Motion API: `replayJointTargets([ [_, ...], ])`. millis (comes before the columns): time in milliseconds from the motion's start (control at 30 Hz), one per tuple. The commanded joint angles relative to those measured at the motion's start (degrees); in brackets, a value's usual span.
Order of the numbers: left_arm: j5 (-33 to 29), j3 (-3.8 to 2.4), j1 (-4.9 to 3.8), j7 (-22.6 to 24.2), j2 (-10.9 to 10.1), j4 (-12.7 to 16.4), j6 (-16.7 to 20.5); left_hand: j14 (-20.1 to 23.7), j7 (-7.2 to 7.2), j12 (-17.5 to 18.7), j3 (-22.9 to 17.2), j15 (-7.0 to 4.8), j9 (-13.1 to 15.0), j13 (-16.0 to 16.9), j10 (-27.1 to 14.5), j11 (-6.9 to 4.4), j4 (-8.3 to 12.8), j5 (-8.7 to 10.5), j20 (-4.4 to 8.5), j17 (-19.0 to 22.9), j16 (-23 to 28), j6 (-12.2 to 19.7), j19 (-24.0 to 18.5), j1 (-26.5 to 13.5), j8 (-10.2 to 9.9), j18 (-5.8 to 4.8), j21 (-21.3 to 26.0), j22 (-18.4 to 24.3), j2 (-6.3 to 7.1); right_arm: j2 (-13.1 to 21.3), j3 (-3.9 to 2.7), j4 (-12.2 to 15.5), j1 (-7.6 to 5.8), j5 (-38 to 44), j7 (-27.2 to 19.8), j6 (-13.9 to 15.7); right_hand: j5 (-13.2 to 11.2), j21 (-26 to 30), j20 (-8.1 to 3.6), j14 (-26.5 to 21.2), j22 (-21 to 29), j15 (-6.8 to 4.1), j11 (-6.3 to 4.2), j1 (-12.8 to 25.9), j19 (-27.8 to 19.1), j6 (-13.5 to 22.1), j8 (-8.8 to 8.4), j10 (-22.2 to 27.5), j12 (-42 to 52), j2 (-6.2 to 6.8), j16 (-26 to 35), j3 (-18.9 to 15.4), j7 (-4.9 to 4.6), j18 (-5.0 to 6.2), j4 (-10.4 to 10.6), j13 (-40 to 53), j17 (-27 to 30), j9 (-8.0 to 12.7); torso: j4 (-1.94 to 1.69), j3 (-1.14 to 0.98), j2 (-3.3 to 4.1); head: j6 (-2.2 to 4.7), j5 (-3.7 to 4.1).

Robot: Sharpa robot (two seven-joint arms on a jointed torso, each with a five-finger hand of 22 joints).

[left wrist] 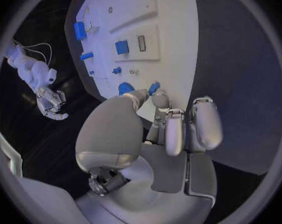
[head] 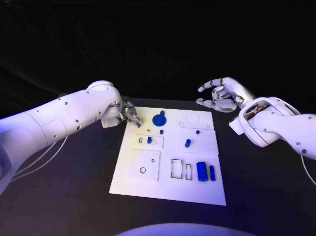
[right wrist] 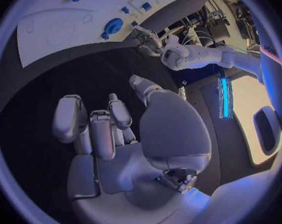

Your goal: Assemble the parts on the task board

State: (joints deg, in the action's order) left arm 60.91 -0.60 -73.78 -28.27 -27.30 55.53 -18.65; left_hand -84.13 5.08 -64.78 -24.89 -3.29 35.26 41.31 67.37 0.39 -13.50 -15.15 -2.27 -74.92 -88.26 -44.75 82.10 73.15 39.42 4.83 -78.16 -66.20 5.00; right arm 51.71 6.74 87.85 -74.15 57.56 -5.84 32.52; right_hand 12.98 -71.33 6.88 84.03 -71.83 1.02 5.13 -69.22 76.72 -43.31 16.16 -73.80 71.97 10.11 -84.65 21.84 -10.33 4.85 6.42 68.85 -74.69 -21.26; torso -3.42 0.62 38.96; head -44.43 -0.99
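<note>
- Two blue cylinders stand side by side in the lower right part of the task board: a thick blue cylinder and a thinner blue cylinder just right of it, with rectangular outlines to their left.
- Mid-board, a small blue block sits in the slotted panel on the left half, and a blue peg lies on the right half.
- Further up, the blue gear lies near the board's upper edge, a little left of centre.
- The left hand reaches in at the board's upper left corner. The left wrist view shows its fingertips down at the board's edge, closing on a small blue part between thumb and finger; the rest of that piece is hidden.
- The right hand hovers off the board in the upper right of the head view, over the black table. Its fingers are loosely curved and apart, holding nothing.
</note>
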Motion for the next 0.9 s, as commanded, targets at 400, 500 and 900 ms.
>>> replayJointTargets([
  [400,-0.61,0.19,0.41,0.75,0.57,-0.79,1.03,-4.53,-0.44,-0.37,-5.44,-0.43,0.09,0.39,0.33,-0.31,2.56,0.72,0.44,-9.64,0.15,0.79,0.02,3.02,0.80,-0.17,0.18,-0.09,-0.75,0.05,0.00,0.09,0.04,0.19,-0.51,-0.22,-0.30,0.29,0.00,2.24,0.05,-0.19,0.04,0.28,-0.40,-0.12,0.25,0.24,-0.19,-0.16,0.37,0.00,0.18,0.43,0.33,-0.05,0.05,0.09,-0.02,0.02,-0.08,-0.01,-0.24],
  [500,-0.79,0.20,0.48,0.70,0.47,-0.81,1.16,-4.54,0.16,-0.21,-11.57,-0.02,0.50,0.27,0.47,0.16,4.76,0.64,0.15,-9.65,0.14,1.39,0.02,2.79,1.75,-0.18,0.14,-0.18,-0.04,0.07,0.00,0.10,0.04,0.19,-0.51,-0.21,-0.30,0.29,0.00,2.24,0.05,-0.19,0.04,0.28,-0.40,-0.12,0.25,0.24,-0.19,-0.16,0.37,0.00,0.18,0.43,0.33,-0.05,0.05,0.09,-0.07,0.00,-0.08,-0.03,-0.21],
  [900,-3.23,0.21,0.66,1.74,-0.82,0.16,3.21,-4.41,0.63,-1.62,-23.01,0.25,0.08,2.44,1.80,0.41,10.24,-2.39,-0.41,-9.08,0.31,0.45,0.20,-0.64,2.32,-0.26,-0.26,-0.73,3.46,-0.10,0.00,-0.74,0.04,-2.05,-1.25,-0.30,-0.12,9.87,-0.04,-0.82,8.36,-0.41,0.02,-0.30,-6.94,-0.01,0.53,6.23,-7.14,-0.20,5.30,0.12,0.37,2.52,0.98,-7.48,9.16,0.19,0.02,0.01,-0.23,0.12,-0.35],
])
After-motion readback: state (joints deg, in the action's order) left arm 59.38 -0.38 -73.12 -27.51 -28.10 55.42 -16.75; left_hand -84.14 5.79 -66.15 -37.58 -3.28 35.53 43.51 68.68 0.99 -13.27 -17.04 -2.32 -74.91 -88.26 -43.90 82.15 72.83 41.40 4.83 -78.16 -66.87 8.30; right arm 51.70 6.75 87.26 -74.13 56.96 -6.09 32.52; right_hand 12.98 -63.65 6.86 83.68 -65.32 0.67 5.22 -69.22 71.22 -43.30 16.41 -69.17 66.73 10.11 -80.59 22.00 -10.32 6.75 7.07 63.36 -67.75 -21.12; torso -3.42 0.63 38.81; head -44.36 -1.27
